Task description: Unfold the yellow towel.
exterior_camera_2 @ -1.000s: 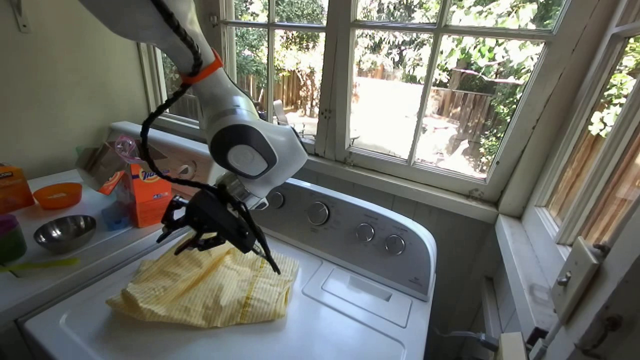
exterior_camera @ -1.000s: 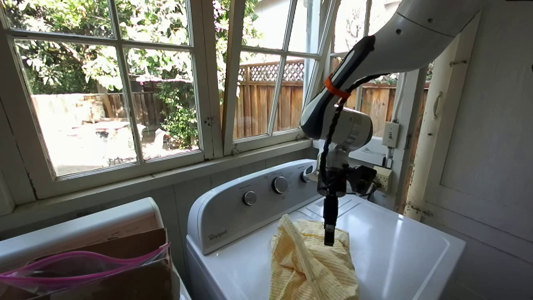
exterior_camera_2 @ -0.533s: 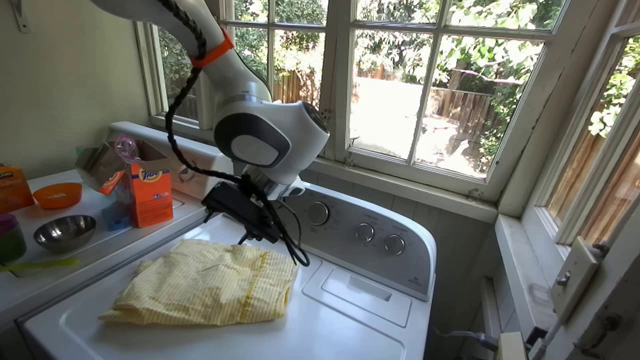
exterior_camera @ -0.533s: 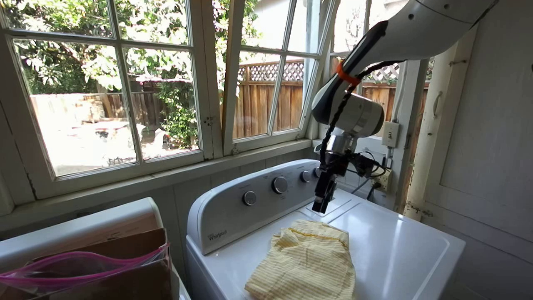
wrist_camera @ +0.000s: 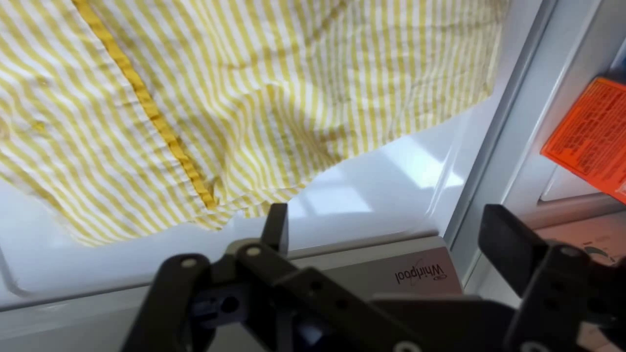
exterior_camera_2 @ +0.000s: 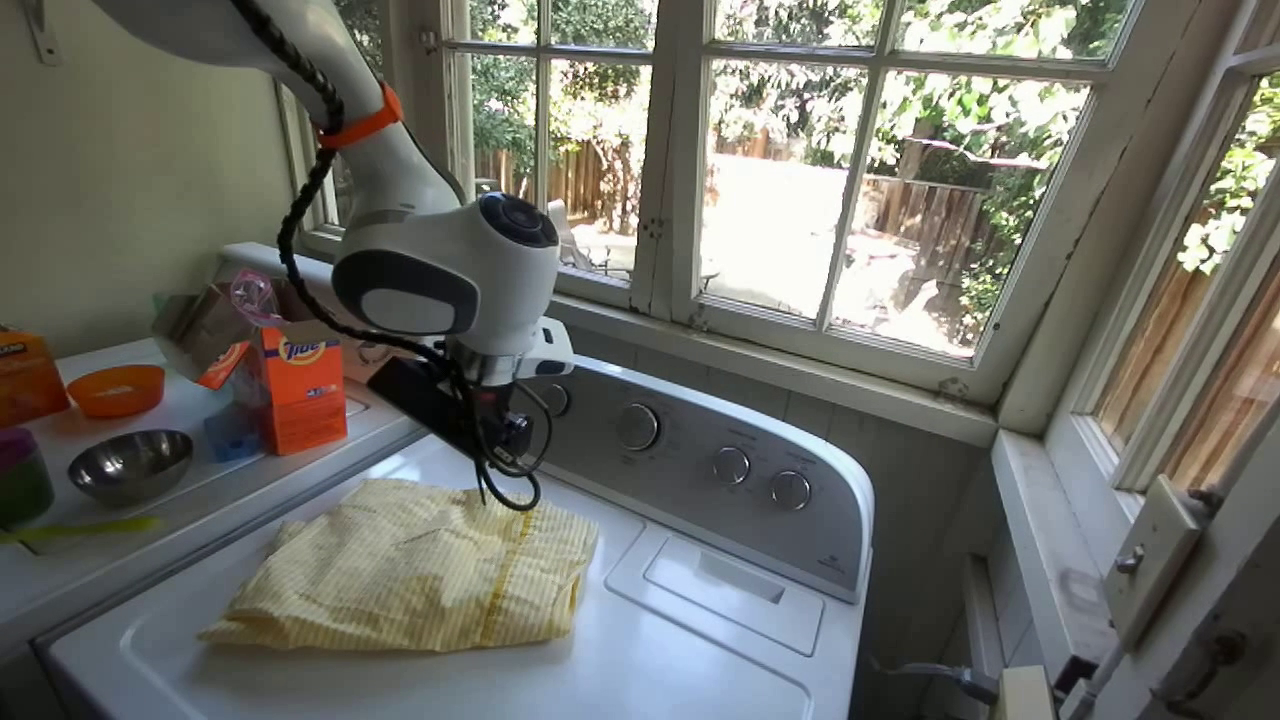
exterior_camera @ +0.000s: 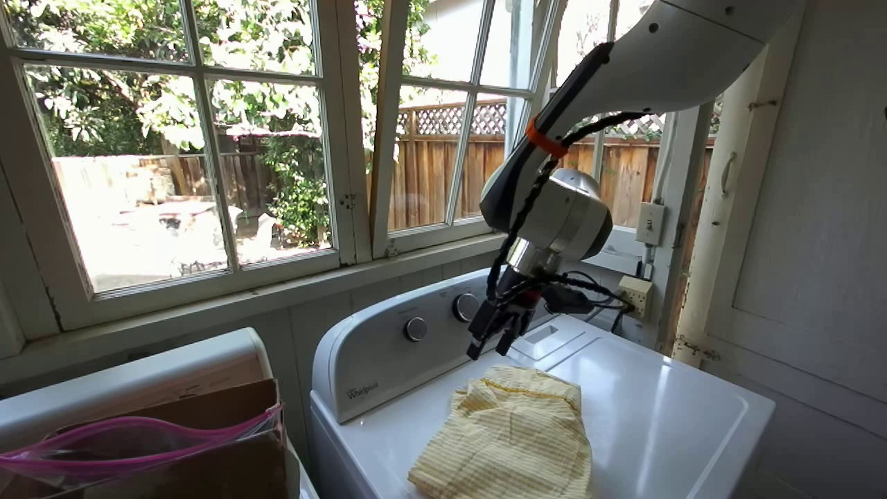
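The yellow towel [exterior_camera: 513, 430] lies spread on the white washer lid [exterior_camera_2: 680, 670], striped and lightly wrinkled, a darker yellow seam running near one end. Its layers look partly doubled over, though how many cannot be told. In the wrist view the towel [wrist_camera: 293, 58] fills the upper left. My gripper [exterior_camera: 488, 352] hovers above the lid, beyond the towel's back edge and close to the control panel. Its fingers stand wide apart in the wrist view, and nothing is between them. In an exterior view the gripper's body and cables hide the fingertips.
A control panel with knobs [exterior_camera_2: 700, 450] rises behind the lid. On the neighbouring machine stand an orange Tide box [exterior_camera_2: 303, 390], a steel bowl [exterior_camera_2: 130, 466] and an orange bowl [exterior_camera_2: 116, 391]. An open carton [exterior_camera: 159, 464] with a pink-edged bag sits in an exterior view.
A raised fold of the towel has dropped and lies flatter, spread further to one side. My gripper has moved off the towel toward the control panel, turned, and opened wide.
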Available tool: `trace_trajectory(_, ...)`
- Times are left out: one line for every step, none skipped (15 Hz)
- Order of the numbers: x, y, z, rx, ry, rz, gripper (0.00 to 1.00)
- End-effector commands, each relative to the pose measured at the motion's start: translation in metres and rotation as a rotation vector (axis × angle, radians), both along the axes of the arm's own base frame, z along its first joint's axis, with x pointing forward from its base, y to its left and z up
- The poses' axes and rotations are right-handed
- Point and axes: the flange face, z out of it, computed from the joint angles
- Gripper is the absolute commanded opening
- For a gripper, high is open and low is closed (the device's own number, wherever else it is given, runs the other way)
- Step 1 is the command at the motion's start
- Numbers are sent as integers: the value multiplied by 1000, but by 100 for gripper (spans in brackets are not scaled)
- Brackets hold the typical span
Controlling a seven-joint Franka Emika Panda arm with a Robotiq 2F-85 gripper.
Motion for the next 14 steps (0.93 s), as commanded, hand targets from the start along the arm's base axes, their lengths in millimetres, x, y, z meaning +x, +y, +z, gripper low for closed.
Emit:
trace_trajectory(0, 2, 1, -1, 0, -8, 100)
trace_trajectory(0, 1, 1, -1, 0, -12, 100)
trace_trajectory(1, -1, 1, -1, 0, -17, 100)
trace_trajectory(-2, 5, -1, -46, 16, -43, 100)
trace_trajectory(-3, 14, -1, -66, 37, -58, 100)
trace_trajectory(-4, 23, 0, -101, 56, -62, 100)
trace_trajectory(-10, 25, -8, -154, 85, -64, 100)
trace_trajectory(-9, 33, -8, -195, 100, -64, 100)
trace_trajectory(-6, 40, -8, -243, 101, -67, 100)
trace_trajectory(-2, 48, -9, -293, 100, -69, 100)
trace_trajectory(2, 57, -10, -342, 109, -76, 100)
trace_trajectory(6, 68, -11, -393, 119, -84, 100)
trace_trajectory(10, 86, -9, -422, 126, -94, 100)
trace_trajectory(-1, 65, -3, -346, 100, -74, 100)
